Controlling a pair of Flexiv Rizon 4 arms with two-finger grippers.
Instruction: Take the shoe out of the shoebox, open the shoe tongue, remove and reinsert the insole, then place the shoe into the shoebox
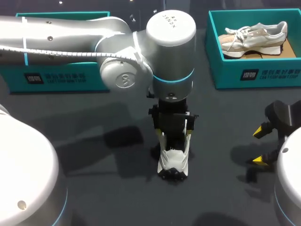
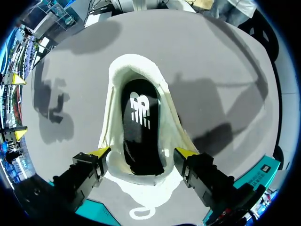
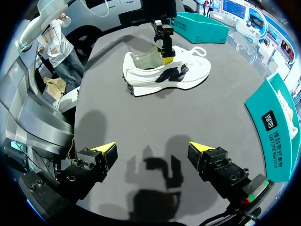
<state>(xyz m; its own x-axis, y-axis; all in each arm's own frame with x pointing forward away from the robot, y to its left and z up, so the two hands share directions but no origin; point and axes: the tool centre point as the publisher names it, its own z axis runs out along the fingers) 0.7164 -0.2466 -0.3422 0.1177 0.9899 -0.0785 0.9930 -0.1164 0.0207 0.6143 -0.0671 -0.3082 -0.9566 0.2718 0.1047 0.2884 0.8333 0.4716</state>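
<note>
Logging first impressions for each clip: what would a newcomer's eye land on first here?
The big left arm stretched to mid-table, its left hand straight above a white shoe standing on the dark table, with the black insole showing inside. Next, the teal shoebox at the far right with a second shoe lying in it, and the right hand open above the table in front of it.

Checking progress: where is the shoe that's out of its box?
In the head view the white shoe stands on the table, near its middle, under the left end effector, left of the right end effector.
</note>
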